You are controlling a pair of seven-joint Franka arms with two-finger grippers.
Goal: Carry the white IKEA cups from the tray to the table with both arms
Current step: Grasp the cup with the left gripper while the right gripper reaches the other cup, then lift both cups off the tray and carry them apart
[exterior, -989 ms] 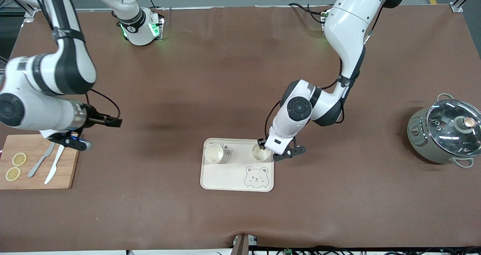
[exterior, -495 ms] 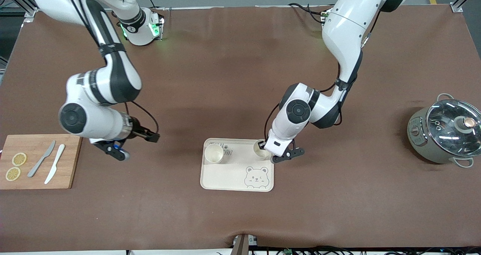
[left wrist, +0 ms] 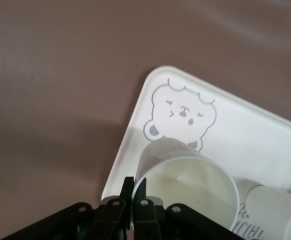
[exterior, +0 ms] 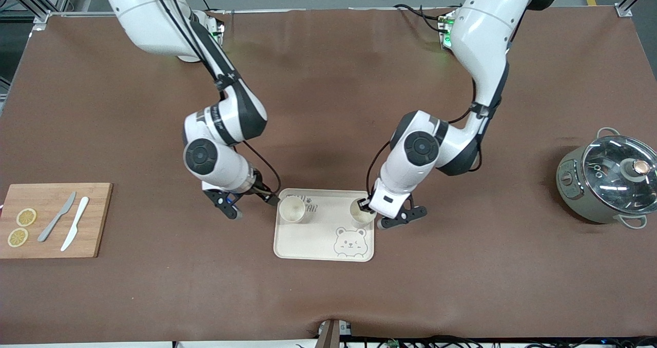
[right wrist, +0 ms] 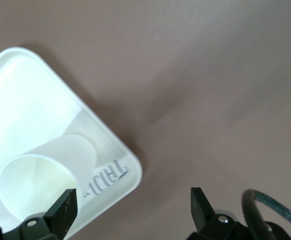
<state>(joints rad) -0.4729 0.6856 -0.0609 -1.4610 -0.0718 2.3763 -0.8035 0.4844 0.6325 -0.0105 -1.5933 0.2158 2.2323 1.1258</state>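
Observation:
Two white IKEA cups are on the cream bear-print tray [exterior: 324, 240]. One cup [exterior: 361, 215] is at the tray's end toward the left arm. My left gripper [exterior: 365, 203] is shut on its rim, one finger inside and one outside the wall. The left wrist view shows that cup [left wrist: 185, 182] pinched by my left gripper [left wrist: 135, 187], with the second cup [left wrist: 273, 210] beside it. That second cup [exterior: 291, 209] stands free at the tray's other end. My right gripper [exterior: 271, 199] hangs open at the tray corner beside it. In the right wrist view the right gripper [right wrist: 130, 202] straddles the tray corner [right wrist: 120, 175], one fingertip [right wrist: 63, 206] beside the cup [right wrist: 45, 170].
A wooden cutting board [exterior: 92, 219] with two knives and lemon slices lies at the right arm's end of the table. A grey pot with a glass lid [exterior: 608, 184] stands at the left arm's end. Brown table surface surrounds the tray.
My right arm has swung from over the cutting board to the tray's corner beside the free cup. My left gripper has shut on the other cup's rim.

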